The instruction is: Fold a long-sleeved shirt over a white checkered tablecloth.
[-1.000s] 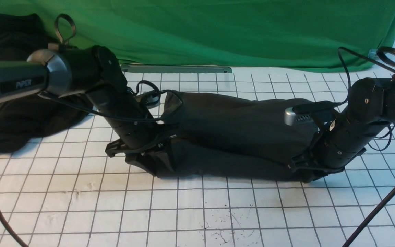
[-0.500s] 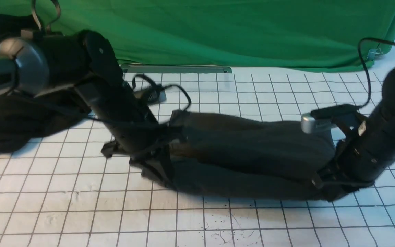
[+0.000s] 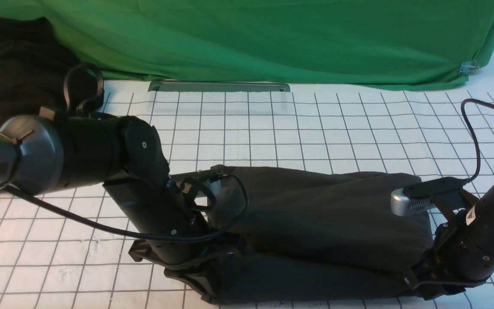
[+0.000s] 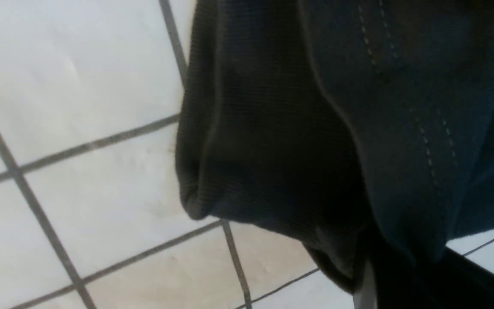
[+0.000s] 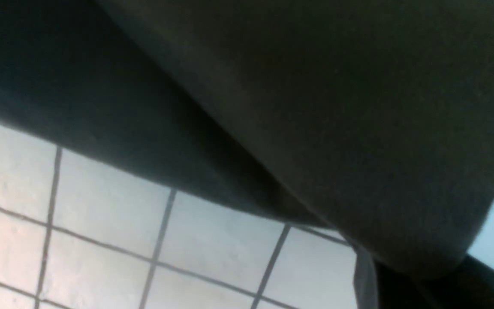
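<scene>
Dark brownish-black knit long-sleeved shirt (image 3: 315, 223) lies folded, long axis left-to-right, on white checkered tablecloth (image 3: 315, 128) (green backdrop cloth (image 3: 272, 38) behind); left gripper (image 3: 197, 281) and right gripper (image 3: 425, 284) clamp its ends.

A plain green backdrop cloth (image 3: 272, 38) closes the whole back of the scene and hangs in soft, wide folds. Just under its lower edge lies a flat grey metal strip (image 3: 219, 86). At the far left a shapeless heap of black fabric (image 3: 11, 64) rests against the green cloth. A small metal clip (image 3: 468, 67) sits near its right lower corner. The light is even and soft, with weak shadows.
</scene>
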`<state>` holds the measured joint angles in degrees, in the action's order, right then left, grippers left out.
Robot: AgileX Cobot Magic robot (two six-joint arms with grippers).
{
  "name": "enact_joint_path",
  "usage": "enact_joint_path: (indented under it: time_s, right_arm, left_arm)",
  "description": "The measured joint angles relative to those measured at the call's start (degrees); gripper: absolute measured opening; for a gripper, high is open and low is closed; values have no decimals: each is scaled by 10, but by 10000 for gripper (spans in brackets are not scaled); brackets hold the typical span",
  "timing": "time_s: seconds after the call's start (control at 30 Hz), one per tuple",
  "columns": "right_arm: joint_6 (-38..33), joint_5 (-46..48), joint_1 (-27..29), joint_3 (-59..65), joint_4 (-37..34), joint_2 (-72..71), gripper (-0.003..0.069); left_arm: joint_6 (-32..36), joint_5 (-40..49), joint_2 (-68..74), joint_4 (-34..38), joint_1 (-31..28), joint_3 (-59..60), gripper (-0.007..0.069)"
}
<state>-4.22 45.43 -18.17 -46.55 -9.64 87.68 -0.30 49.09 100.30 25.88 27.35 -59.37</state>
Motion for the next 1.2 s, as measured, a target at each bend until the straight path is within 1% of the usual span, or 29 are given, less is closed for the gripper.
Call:
enact_joint_path:
  time_s: [0.07, 0.13, 0.23, 0.27, 0.33, 0.43, 0.5, 0.53, 0.6, 0.63, 0.67, 0.77, 0.9, 0.97, 1.1, 1.2]
  right_arm:
    - [0, -3, 0, 0, 0, 0, 60]
    - [0, -12, 0, 0, 1, 0, 84]
    - [1, -16, 0, 0, 2, 0, 167]
    - [1, -15, 0, 0, 2, 0, 175]
    - [2, -10, 0, -2, 2, 0, 260]
    - [1, 15, 0, -22, 2, 0, 378]
    - [1, 43, 0, -41, 4, -2, 403]
    - [1, 63, 0, -58, 8, -6, 400]
    - [1, 92, 0, -78, 16, -17, 382]
    - [1, 114, 0, -90, 22, -31, 353]
    - [1, 134, 0, -104, 31, -48, 308]
    - [2, 172, 0, -120, 51, -112, 196]
    - [9, 191, 0, -120, 57, -216, 107]
    - [17, 190, 0, -120, 59, -274, 87]
    - [31, 167, 0, -120, 60, -412, 81]
    - [30, 154, 0, -120, 60, -453, 81]
  left_arm:
    - [0, -1, 0, 2, 0, 0, 26]
    - [0, -5, 0, 11, 0, 1, 34]
    - [-2, -2, -1, 21, 0, 2, 69]
    - [-2, -2, -1, 21, 0, 2, 69]
    - [-4, 2, -6, 20, 0, 2, 106]
    - [-16, 5, -33, -1, 0, 2, 190]
    - [-25, 8, -57, -20, 0, 2, 243]
    - [-28, 11, -77, -31, 0, 2, 282]
    - [-29, 13, -98, -38, 0, 2, 317]
    - [-29, 13, -118, -41, 0, 2, 347]
    - [-29, 14, -135, -41, 0, 2, 367]
    - [-29, 13, -171, -43, 0, 2, 398]
    - [-29, 4, -198, -49, 0, 2, 402]
    - [-29, -1, -204, -50, 0, 2, 402]
    - [-29, -9, -205, -50, 0, 3, 381]
    - [-29, -10, -205, -49, 0, 3, 370]
